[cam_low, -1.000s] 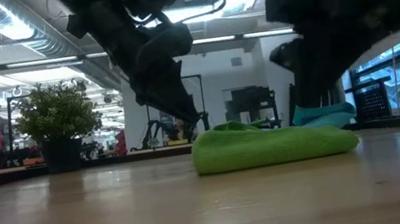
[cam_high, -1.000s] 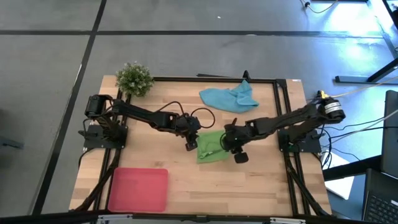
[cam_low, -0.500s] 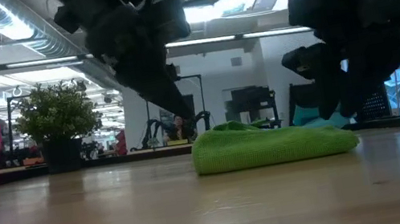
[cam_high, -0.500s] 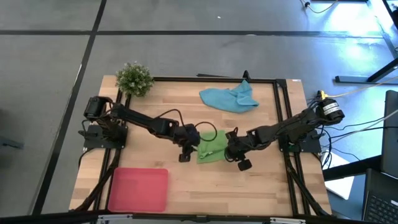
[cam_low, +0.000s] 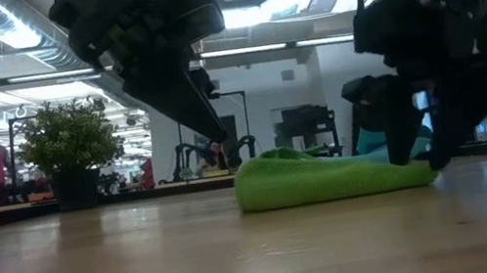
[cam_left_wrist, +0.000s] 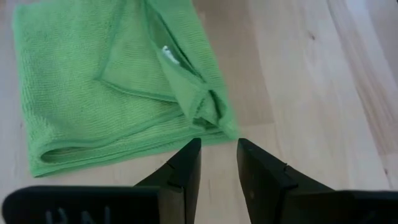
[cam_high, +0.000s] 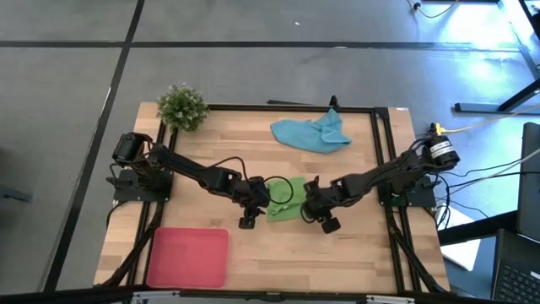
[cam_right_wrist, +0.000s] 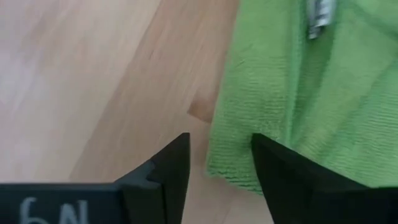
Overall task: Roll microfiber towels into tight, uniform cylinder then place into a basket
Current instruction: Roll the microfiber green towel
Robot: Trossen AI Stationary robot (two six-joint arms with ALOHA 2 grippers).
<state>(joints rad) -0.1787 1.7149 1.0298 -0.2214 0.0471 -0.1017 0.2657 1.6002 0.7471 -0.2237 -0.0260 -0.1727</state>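
On the green towel (cam_left_wrist: 106,93), a white label (cam_left_wrist: 169,55) is unreadable; left tool (cam_left_wrist: 217,162) narrowly parted, right tool (cam_right_wrist: 217,162) open, both empty.

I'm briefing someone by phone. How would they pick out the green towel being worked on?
Start at the wooden table and look to its middle, between the two dark arms. The lime green towel lies there folded and flat. The light blue towel sits crumpled at the far edge; the pinkish-red tray is rigid, at the near corner.
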